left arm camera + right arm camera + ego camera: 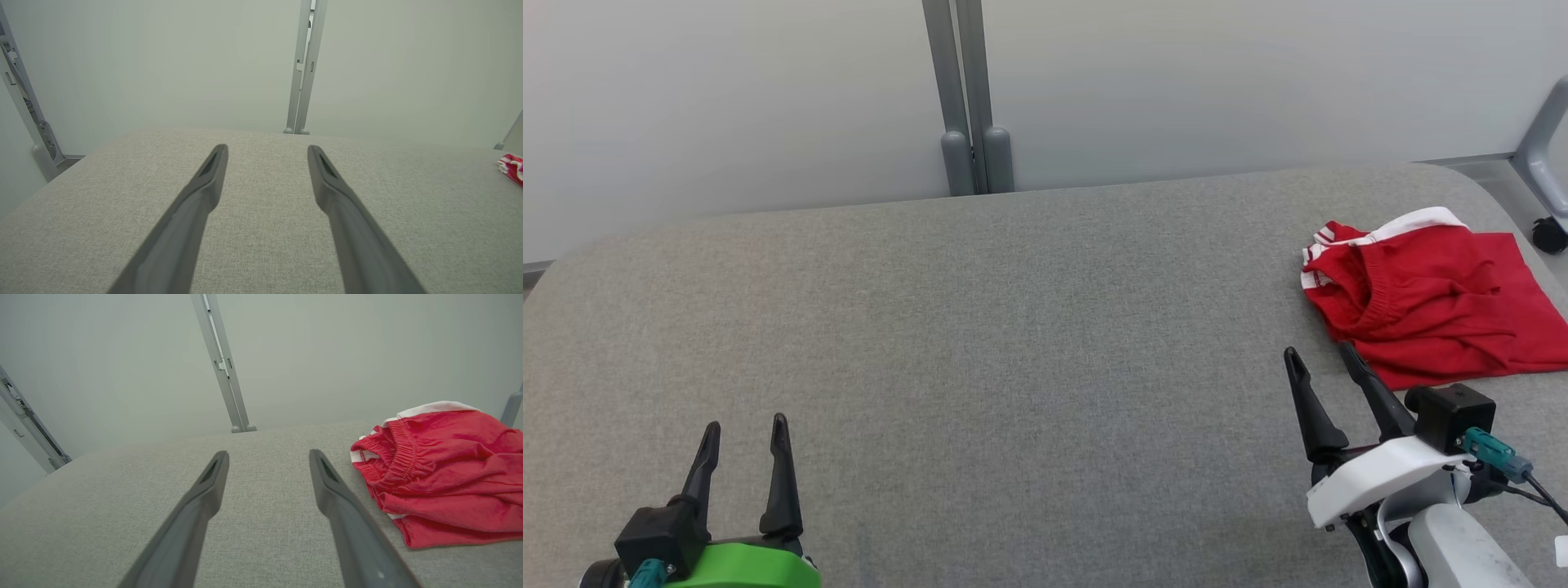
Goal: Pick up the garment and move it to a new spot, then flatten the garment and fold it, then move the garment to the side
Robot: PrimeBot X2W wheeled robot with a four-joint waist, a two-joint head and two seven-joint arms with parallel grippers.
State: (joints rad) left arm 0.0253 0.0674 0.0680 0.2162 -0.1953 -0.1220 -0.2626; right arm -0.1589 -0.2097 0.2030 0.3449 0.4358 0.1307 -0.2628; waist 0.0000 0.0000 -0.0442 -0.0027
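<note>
The garment [1429, 298] is a pair of red shorts with white stripes, lying loosely folded at the far right of the grey table [1013, 367]. It fills the right side of the right wrist view as red cloth [445, 473], and a corner of it [511, 166] peeks in at the right edge of the left wrist view. My right gripper [1321, 354] is open, its tips just short of the garment's near left edge, not touching it. Low at the left, my left gripper [747, 425] is open over bare table, far from the garment.
A grey post [968, 98] stands against the pale wall behind the table's far edge. A grey frame leg with a black caster [1548, 235] sits beyond the table's right corner. The table's corners are rounded, and the garment lies close to its right edge.
</note>
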